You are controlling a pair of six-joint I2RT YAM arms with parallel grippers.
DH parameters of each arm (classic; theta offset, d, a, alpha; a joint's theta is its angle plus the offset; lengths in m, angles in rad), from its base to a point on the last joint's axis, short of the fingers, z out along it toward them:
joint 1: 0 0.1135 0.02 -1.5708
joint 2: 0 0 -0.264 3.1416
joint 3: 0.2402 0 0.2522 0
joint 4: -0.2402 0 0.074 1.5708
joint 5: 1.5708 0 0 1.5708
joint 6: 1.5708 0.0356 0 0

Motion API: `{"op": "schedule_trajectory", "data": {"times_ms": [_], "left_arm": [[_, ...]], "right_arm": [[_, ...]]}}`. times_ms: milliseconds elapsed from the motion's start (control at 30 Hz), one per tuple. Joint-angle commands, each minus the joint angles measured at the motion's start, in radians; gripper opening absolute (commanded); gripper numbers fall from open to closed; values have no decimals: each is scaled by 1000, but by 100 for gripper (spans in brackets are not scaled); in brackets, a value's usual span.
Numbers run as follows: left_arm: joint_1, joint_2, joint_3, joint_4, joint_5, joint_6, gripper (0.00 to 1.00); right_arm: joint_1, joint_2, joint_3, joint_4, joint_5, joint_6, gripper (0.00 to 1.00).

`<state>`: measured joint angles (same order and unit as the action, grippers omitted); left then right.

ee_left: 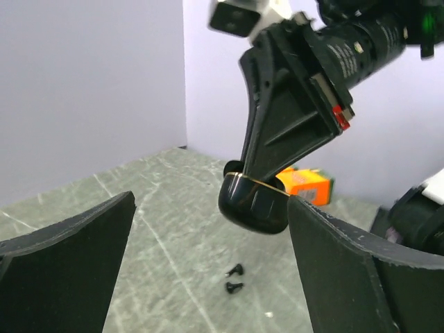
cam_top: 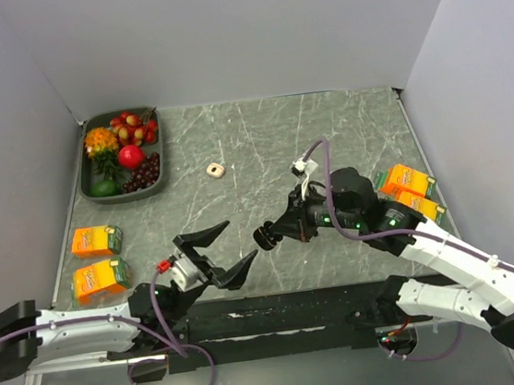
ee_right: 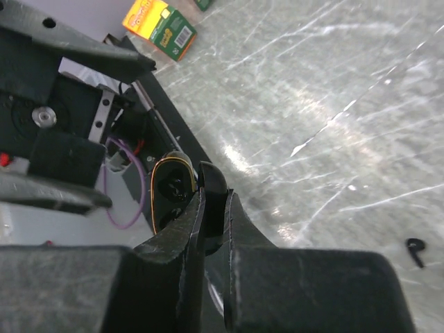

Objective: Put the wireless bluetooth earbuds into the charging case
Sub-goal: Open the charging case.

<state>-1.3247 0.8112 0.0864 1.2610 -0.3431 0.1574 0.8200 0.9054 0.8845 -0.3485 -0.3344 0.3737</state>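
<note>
Case [ee_left: 253, 205] (aloft) pinched in right claw [ee_right: 214, 201] | left claw [cam_top: 244, 239] wide, empty | earbuds [ee_left: 234, 285] clear below

We read this as a robotics lab — marble-patterned table [cam_top: 261, 145] boxed in by pale walls [cam_top: 238, 27], left arm [cam_top: 78, 334] and right arm [cam_top: 450, 259] bolted at its near edge, props set out: fruit tray [cam_top: 161, 152], orange cartons [cam_top: 95, 241].

Your worktop [cam_top: 261, 145] is grey-green and stone-patterned, veined with pale lines, shining where light strikes it. A plain pale back wall [cam_top: 238, 27], a left wall [cam_top: 0, 138] and a right wall [cam_top: 474, 56] enclose it on three sides.
</note>
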Motion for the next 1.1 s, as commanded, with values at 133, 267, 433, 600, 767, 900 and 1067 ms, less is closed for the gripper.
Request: {"op": "schedule_trajectory", "data": {"times_ms": [133,267,433,600,767,900,1067], "left_arm": [[-5,-199,96,-342,-56,-214,96],[-4,-218,110,-379,38,-284,96],[-5,-173,205,-558,124,-323,96],[-5,-127,220,-582,141,-372,96],[2,-158,144,-468,242,-375,96],[5,-121,127,-428,292,-335,96],[5,-81,99,-344,332,-294,96]], "right_arm": [[-2,-82,93,-104,81,-234,0],[37,-105,84,-116,147,-340,0],[93,-129,108,-185,186,-449,0],[131,-164,126,-216,170,-521,0],[165,-183,125,-234,97,-556,0],[188,-177,131,-263,-7,-573,0],[209,-145,145,-288,-77,-569,0]]}}
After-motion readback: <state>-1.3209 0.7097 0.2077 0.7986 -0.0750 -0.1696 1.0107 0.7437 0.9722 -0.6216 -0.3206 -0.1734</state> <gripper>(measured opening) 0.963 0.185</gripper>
